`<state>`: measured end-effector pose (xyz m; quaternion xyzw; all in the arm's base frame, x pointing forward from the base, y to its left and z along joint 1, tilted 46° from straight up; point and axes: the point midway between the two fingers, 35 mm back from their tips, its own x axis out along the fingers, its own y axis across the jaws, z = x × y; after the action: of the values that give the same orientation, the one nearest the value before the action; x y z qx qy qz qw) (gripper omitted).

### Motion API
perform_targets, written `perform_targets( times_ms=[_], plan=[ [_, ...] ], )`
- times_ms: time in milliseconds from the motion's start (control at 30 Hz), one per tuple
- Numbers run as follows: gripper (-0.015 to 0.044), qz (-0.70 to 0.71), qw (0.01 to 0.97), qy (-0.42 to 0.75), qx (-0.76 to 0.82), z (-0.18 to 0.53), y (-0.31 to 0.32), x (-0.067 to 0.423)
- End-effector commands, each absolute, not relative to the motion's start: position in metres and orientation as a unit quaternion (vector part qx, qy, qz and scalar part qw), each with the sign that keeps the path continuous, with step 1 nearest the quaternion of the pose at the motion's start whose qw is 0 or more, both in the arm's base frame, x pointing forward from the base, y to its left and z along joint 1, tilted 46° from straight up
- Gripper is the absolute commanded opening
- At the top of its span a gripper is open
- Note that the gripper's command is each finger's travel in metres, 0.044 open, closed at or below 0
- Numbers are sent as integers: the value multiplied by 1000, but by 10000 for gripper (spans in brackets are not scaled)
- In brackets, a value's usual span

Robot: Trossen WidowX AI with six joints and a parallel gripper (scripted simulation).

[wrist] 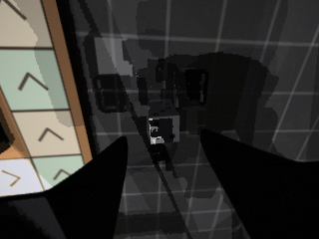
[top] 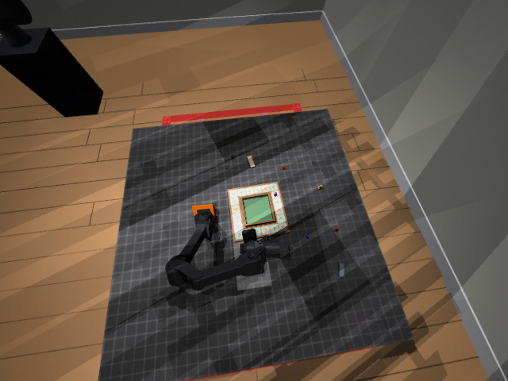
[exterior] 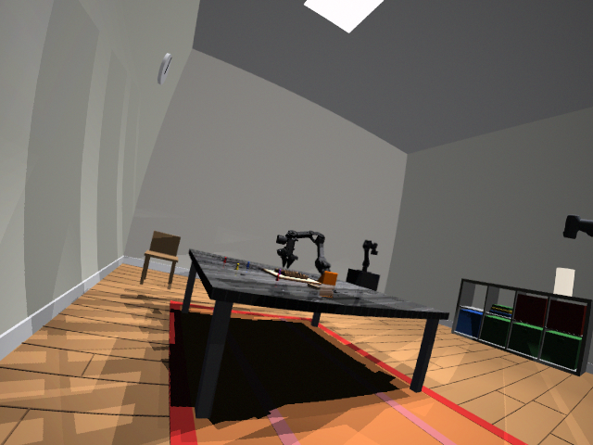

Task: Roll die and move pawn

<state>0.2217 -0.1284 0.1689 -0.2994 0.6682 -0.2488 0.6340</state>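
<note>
The gripper (wrist: 161, 149) hangs part-open and empty above the die (wrist: 160, 131), which lies on the bench (wrist: 249, 75) just beside the board (wrist: 75, 100), lined up for a straddling descent.

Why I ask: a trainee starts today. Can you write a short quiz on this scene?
1. True or false: the gripper is shut on the die.
2. Where is the die? A) in the green tray; B) on the table beside the board; C) on top of the orange block.
3. What colour is the pawn standing on the board's ring of squares?

Key: 1 false, the gripper is open and poised over the die. 2 B. 3 purple.
</note>
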Motion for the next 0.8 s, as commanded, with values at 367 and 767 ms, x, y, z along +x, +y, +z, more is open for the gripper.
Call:
perform_targets(
  times_ms=[367,767],
  plan=[
    [275,-251,633,667,-302,153,-147,221],
    [91,-251,633,667,-302,150,-151,220]
  ],
)
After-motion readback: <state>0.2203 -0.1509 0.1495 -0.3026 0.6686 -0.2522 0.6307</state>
